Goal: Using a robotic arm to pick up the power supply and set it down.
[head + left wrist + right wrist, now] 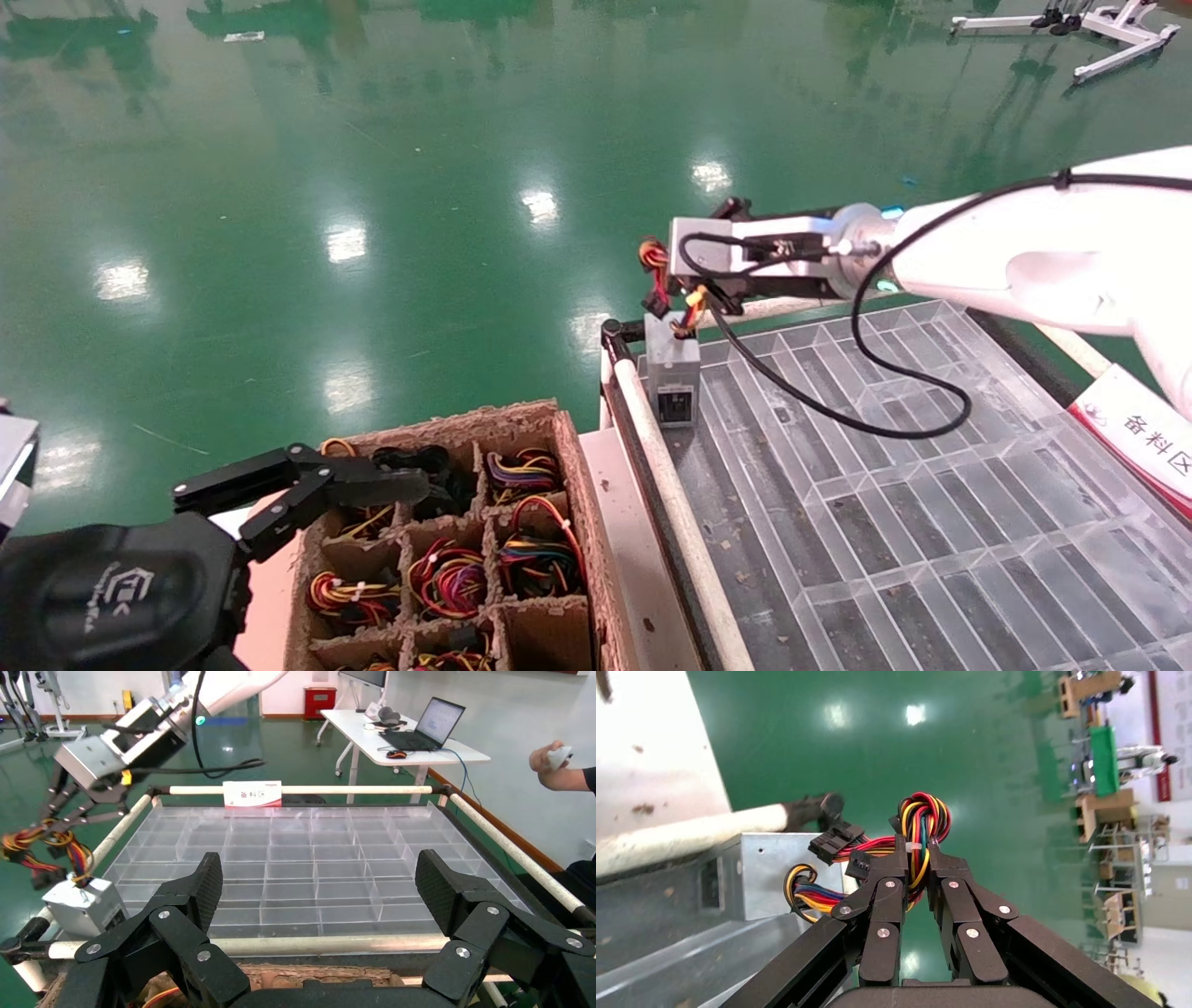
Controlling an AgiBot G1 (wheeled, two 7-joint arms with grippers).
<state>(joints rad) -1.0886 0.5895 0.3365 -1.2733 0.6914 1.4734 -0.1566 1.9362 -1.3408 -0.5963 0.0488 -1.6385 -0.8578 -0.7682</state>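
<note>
The right tool (672, 296) is pinched on the wire bundle (921, 827) of the power supply (672, 377), which stands at the far-left corner of the clear tray (931, 522), so letting go and lifting clear looks next, while the left tool (307, 489) waits wide open over the carton (568, 485).

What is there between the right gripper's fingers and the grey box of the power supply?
In the right wrist view, the right gripper pinches the wire bundle; only wires run to the power supply.
</note>
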